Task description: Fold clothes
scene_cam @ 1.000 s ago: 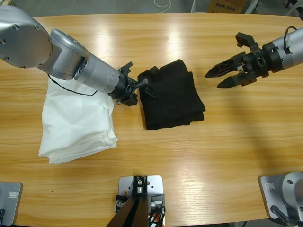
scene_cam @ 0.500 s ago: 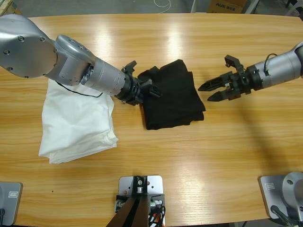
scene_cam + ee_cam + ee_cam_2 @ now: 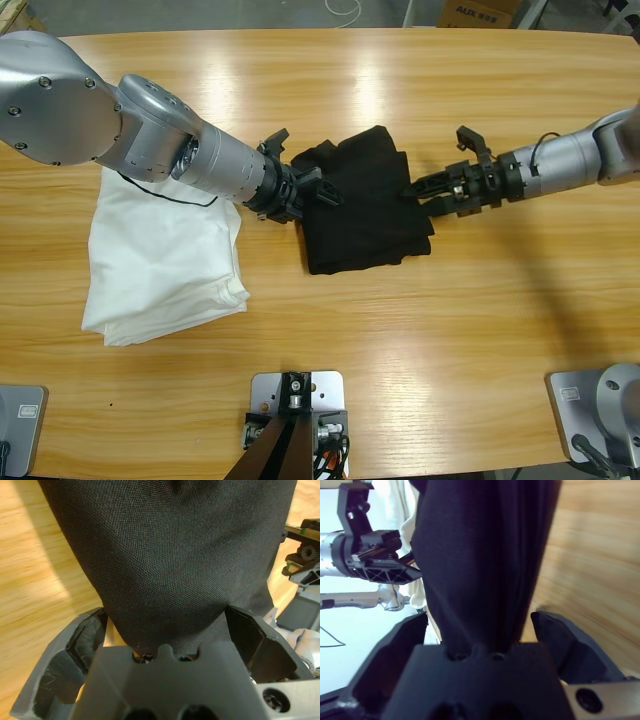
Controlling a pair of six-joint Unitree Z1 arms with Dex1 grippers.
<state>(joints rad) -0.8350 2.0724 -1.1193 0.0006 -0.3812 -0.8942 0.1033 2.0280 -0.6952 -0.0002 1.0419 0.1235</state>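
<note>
The left gripper (image 3: 318,192) has its fingers (image 3: 80,650) spread wide, with the left edge of the folded shirt (image 3: 365,210) pushed between them up to the gripper body; they do not clamp it. The right gripper (image 3: 420,192) is likewise open, its fingers (image 3: 570,645) either side of the shirt's right edge. The shirt lies mid-tabletop (image 3: 450,330), just right of the white cloth (image 3: 160,265). Half a second ago the right gripper was apart from the shirt; the left has not moved.

Folded black shirt (image 3: 365,213) between 2 pincers; white cloth (image 3: 160,270) beside.
</note>
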